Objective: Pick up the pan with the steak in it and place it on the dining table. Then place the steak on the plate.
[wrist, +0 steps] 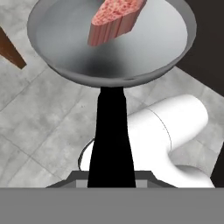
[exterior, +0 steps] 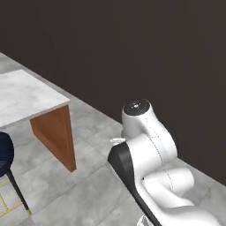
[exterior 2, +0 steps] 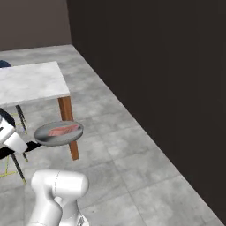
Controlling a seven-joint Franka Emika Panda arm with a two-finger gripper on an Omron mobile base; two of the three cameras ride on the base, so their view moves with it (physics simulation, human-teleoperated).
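Gripper: my gripper [wrist: 111, 181] is clenched on the black handle [wrist: 110, 135] of the pan [wrist: 109, 48]; in the hand view the handle runs straight down from the pan's rim to between my fingertips at the bottom edge.
Pan: I hold it in the air, roughly level, over the grey tiled floor [exterior 2: 132, 154]. In the right base view the pan [exterior 2: 58, 133] hangs just in front of the table's near corner, lower than the tabletop, overlapping the wooden leg [exterior 2: 69, 128] in the picture.
Steak: the steak [wrist: 116, 17] lies in the pan's bowl, toward the far side from the handle; in the right base view it shows as a pink slab [exterior 2: 64, 129] inside the rim.
Table: the table [exterior 2: 31, 81] has a white marble top on a brown leg; its near corner also shows in the left base view [exterior: 26, 95].
Chair: a dark blue chair [exterior: 5, 154] stands beside the table at the left edge of the left base view.
Wall: a dark wall [exterior: 132, 48] rises behind the floor.
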